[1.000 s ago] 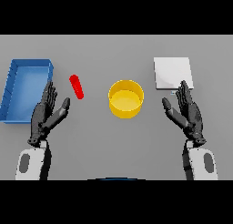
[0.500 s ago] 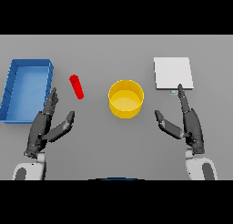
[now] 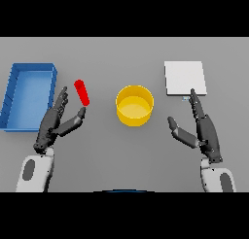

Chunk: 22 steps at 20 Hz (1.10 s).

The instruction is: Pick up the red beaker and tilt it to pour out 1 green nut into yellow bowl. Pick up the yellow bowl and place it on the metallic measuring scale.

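Observation:
The red beaker (image 3: pixel 82 93) stands upright on the grey table, left of centre. My left hand (image 3: pixel 52 123) is open just below and to the left of it, thumb reaching toward its lower end, apart from it. The yellow bowl (image 3: pixel 134 105) stands in the middle of the table. To the upper right lies the metallic measuring scale (image 3: pixel 184 77), a flat pale square. My right hand (image 3: pixel 204 129) is open below the scale, fingertips pointing at its near edge. No green nut shows.
A blue tray (image 3: pixel 13 94) with raised walls stands at the far left, close beside my left hand.
Both hands have turned slightly more edge-on, thumbs still spread inward. The left hand has drifted right toward the red beaker. Beaker, bowl and scale have not moved.

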### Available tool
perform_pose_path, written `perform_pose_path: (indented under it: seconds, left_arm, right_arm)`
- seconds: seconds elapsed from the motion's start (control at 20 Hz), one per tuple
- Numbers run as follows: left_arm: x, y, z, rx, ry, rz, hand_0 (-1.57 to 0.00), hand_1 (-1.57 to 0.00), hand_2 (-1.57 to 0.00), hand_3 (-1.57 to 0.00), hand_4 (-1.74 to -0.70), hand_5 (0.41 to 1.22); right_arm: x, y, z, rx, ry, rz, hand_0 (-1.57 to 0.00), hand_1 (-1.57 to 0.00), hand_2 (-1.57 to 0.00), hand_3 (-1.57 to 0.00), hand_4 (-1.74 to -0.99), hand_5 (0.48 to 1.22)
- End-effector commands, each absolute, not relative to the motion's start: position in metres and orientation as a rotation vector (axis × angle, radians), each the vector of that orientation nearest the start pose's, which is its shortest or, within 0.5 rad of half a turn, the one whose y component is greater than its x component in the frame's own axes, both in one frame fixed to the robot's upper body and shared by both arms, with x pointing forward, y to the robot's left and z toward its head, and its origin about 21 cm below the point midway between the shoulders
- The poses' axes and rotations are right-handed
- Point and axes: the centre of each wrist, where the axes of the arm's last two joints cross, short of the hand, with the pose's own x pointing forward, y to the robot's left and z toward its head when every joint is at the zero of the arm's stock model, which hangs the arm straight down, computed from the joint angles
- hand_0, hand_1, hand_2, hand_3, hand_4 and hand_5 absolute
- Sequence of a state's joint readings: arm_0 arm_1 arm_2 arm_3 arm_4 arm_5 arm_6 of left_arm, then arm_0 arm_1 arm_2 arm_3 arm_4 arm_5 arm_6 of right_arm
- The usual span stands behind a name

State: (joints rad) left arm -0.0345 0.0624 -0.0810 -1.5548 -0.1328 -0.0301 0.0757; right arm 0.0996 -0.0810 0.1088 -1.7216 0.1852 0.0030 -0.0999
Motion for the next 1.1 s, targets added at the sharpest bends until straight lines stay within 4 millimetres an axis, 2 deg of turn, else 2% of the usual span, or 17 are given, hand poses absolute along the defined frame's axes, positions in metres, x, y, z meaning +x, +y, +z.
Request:
perform_pose_path:
  seconds: [0.0, 0.15, 0.35, 0.8, 0.95, 1.05]
  left_arm:
    - [0.263, 0.22, 0.0, 0.069, -1.496, -0.257, 0.0, 0.0, 0.0, 0.0, -1.18, 0.648]
    - [0.289, 0.225, -0.005, 0.08, -1.481, -0.282, 0.0, 0.0, 0.0, 0.0, -1.18, 0.637]
    - [0.309, 0.213, -0.006, 0.062, -1.521, -0.305, 0.0, 0.0, 0.0, 0.0, -1.2, 0.646]
    - [0.343, 0.197, -0.013, 0.102, -1.491, -0.339, 0.0, 0.0, 0.0, 0.0, -1.21, 0.673]
    - [0.35, 0.196, -0.018, 0.086, -1.512, -0.304, 0.0, 0.0, 0.0, 0.0, -1.25, 0.695]
    - [0.354, 0.193, -0.023, 0.054, -1.541, -0.254, 0.0, 0.0, 0.0, 0.0, -1.29, 0.708]
  right_arm:
    - [0.221, -0.227, 0.012, -0.128, -1.717, 0.266, 0.0, 0.0, 0.0, 0.0, -1.219, 0.626]
    - [0.222, -0.23, 0.012, -0.12, -1.72, 0.263, 0.0, 0.0, 0.0, 0.0, -1.229, 0.626]
    - [0.222, -0.232, 0.014, -0.132, -1.711, 0.272, 0.0, 0.0, 0.0, 0.0, -1.218, 0.626]
    - [0.217, -0.232, 0.01, -0.128, -1.709, 0.262, 0.0, 0.0, 0.0, 0.0, -1.24, 0.639]
    - [0.217, -0.237, 0.012, -0.131, -1.709, 0.242, 0.0, 0.0, 0.0, 0.0, -1.245, 0.642]
    - [0.221, -0.232, 0.013, -0.126, -1.699, 0.24, 0.0, 0.0, 0.0, 0.0, -1.246, 0.645]
